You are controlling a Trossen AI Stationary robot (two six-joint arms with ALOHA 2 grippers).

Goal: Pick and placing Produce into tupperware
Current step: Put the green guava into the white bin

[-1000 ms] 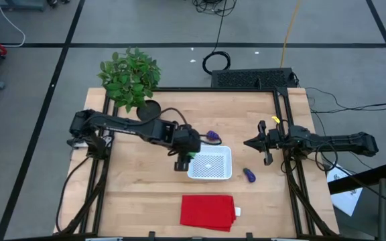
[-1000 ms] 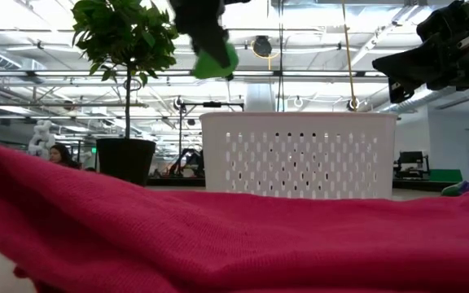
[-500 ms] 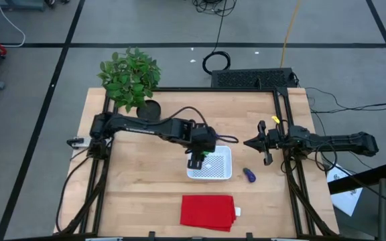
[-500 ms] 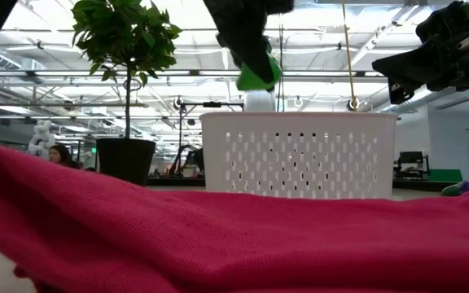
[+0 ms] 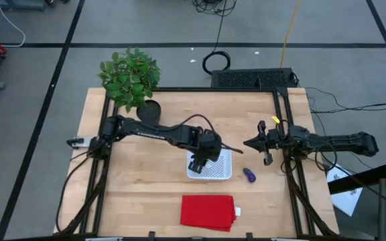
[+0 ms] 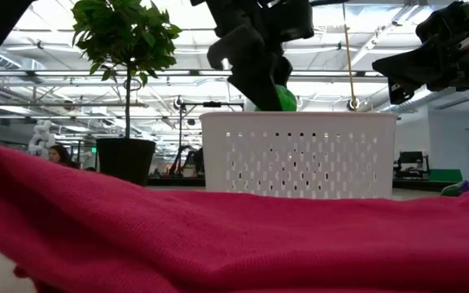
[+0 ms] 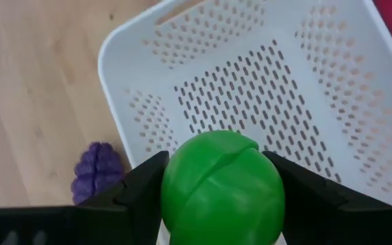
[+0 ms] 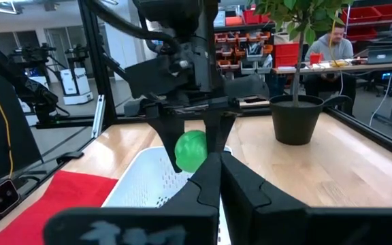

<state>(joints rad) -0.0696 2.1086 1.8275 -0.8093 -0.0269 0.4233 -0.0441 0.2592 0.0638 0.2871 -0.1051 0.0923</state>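
Bench scene: green ball above the tub
Left gripper (image 7: 220,204) clasps the green ball (image 7: 222,187) over the tub (image 7: 332,82); smooth, rigid, probably light, best held across its middle.

Two matte black, multi-jointed robot arms, the left arm (image 5: 154,130) and the right arm (image 5: 327,142), each ending in blocky, angular black two-finger grippers; a thin black cable loops above the left arm's forearm; yellow markings dot the right wrist.
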